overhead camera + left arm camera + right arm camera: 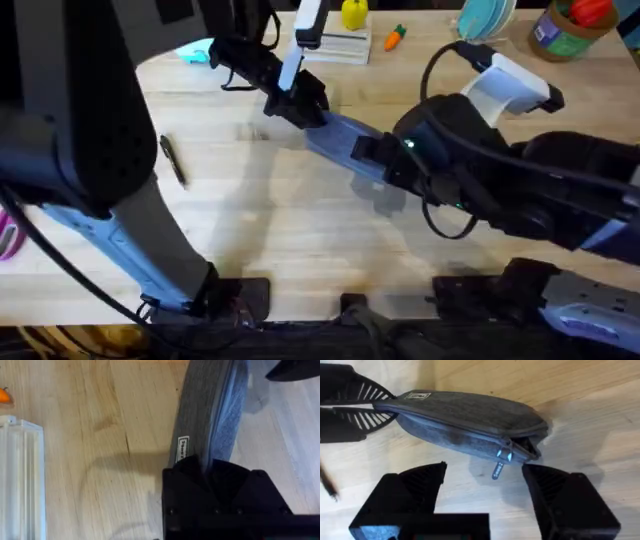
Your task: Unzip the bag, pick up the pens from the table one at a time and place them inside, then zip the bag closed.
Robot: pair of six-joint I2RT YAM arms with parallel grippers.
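Note:
The blue-grey bag (338, 134) lies slanted at the table's (300, 240) middle back. My left gripper (305, 105) is shut on the bag's far-left end; in its wrist view the fabric (210, 405) runs out from between the fingers. My right gripper (485, 495) is open just in front of the bag's (465, 420) other end, where the zipper pull (499, 470) hangs and the zip gapes slightly. That gripper (375, 165) sits over the bag's right end in the overhead view. One dark pen (172, 160) lies on the table at the left.
Along the back edge stand a white box (340, 45), a yellow toy (353, 14), a small carrot (395, 37), a teal dish (485, 15) and a jar (565, 30). Pink scissors (8, 240) lie at the far left.

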